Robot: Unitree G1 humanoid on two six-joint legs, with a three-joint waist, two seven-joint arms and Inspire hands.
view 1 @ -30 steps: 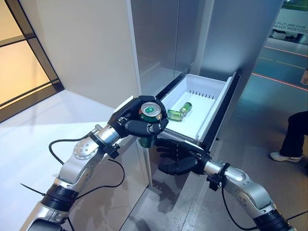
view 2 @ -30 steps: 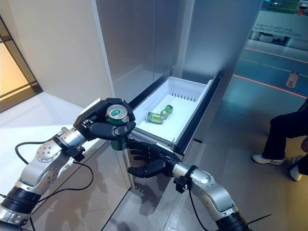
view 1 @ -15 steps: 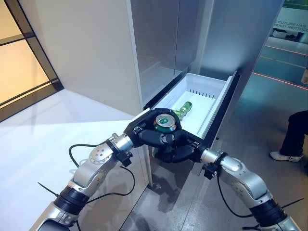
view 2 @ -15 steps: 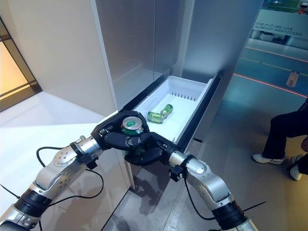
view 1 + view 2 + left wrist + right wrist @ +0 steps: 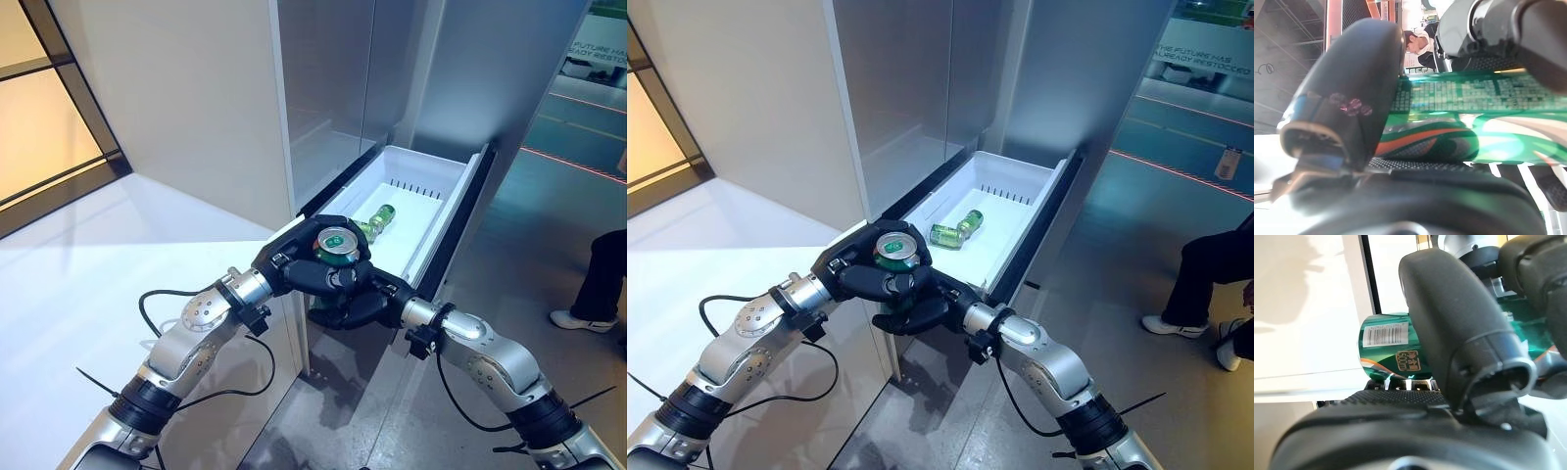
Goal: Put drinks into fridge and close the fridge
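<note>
a humanoid robot held a green drink can (image 5: 335,245) upright at the near corner of an open white fridge drawer (image 5: 431,186), both hands meeting around it. the left hand (image 5: 294,269) had its fingers curled round the upper body of the can, rim and pull tab facing up, which kept the drink level. the right hand (image 5: 911,311) sat just below and against it, fingers wrapped on the lower part of the same can; its wrist view showed the thumb (image 5: 1459,328) lying across the green label (image 5: 1396,345). the double grip looked like a handover or a steadying hold, made where the can was near the drawer's front edge but not yet over its floor. two more green cans (image 5: 956,230) already lay on their sides, touching, midway along the drawer. the drawer stood fully pulled out from the silver fridge (image 5: 323,88), so closing was not yet done. a seated person's leg and shoe (image 5: 1176,294) showed at the far right, well apart from the work.
</note>
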